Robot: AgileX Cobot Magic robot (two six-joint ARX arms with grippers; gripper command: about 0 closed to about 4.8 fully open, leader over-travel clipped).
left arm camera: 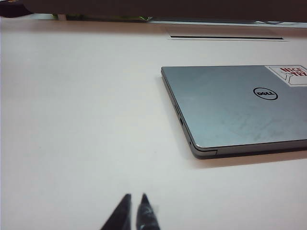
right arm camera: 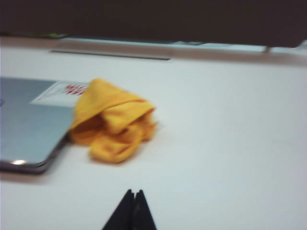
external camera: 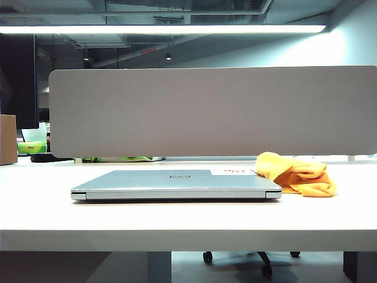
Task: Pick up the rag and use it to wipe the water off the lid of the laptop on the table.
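The silver-grey laptop [external camera: 177, 187] lies closed on the white table [external camera: 177, 221]. Its lid [left arm camera: 225, 103] carries a dark oval logo [left arm camera: 265, 93], a white-and-red sticker [left arm camera: 290, 74] and faint smears of water [left arm camera: 249, 128]. The orange-yellow rag [external camera: 297, 174] sits bunched at the laptop's right end, touching its edge [right arm camera: 112, 127]. Neither arm shows in the exterior view. My left gripper [left arm camera: 135, 197] hovers low over bare table, short of the laptop's left front corner, shut and empty. My right gripper [right arm camera: 134, 192] is shut with nothing in it, a short way in front of the rag.
A grey divider panel [external camera: 212, 112] runs along the back of the table. A brown box [external camera: 7, 138] stands at the far left. A cable slot [left arm camera: 225, 37] is set into the table behind the laptop. Chair wheels [external camera: 253, 257] show under the table.
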